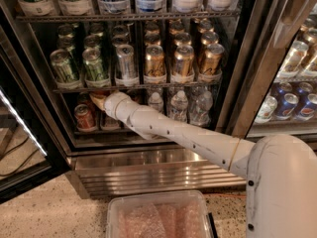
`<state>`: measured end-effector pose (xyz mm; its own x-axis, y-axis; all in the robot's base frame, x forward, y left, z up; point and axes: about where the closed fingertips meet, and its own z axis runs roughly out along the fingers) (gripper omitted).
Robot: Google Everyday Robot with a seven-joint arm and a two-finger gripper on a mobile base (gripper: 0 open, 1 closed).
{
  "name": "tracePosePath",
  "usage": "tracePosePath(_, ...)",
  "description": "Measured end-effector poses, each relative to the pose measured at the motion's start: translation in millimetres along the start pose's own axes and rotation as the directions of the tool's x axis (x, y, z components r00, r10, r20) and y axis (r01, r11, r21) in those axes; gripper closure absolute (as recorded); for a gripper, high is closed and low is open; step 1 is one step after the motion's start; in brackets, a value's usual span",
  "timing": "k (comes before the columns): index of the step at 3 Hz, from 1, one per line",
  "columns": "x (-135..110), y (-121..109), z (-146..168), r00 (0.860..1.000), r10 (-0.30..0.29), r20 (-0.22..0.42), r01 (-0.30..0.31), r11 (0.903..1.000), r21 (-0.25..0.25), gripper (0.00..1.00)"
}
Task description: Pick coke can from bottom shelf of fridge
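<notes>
Pincer [99, 100] over the bottom shelf [101, 131] of the fridge [148, 165], beside a coke can [84, 117]; the arm [188, 139] is probably angled to clear the upper rack [163, 86]. Whether the pincer is clenched or released cannot be told.

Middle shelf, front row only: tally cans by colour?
Green cans: 2
Silver can: 1
Gold-brown cans: 3
Total: 6
Claw is one level down, over the bottom shelf, beside a red coke can.
</notes>
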<state>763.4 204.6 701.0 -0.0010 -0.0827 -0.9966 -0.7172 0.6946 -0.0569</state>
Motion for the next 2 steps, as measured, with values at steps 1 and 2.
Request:
tracePosePath(1, -11.1, -8.1, -4.2, 0.999, 0.045, -0.003, -0.045, 0.9987, -0.024, 1.0)
tracePosePath(2, 5.7, -2.3, -16.4, 0.989, 0.13, -0.065, -0.132, 0.9906, -0.035, 1.0)
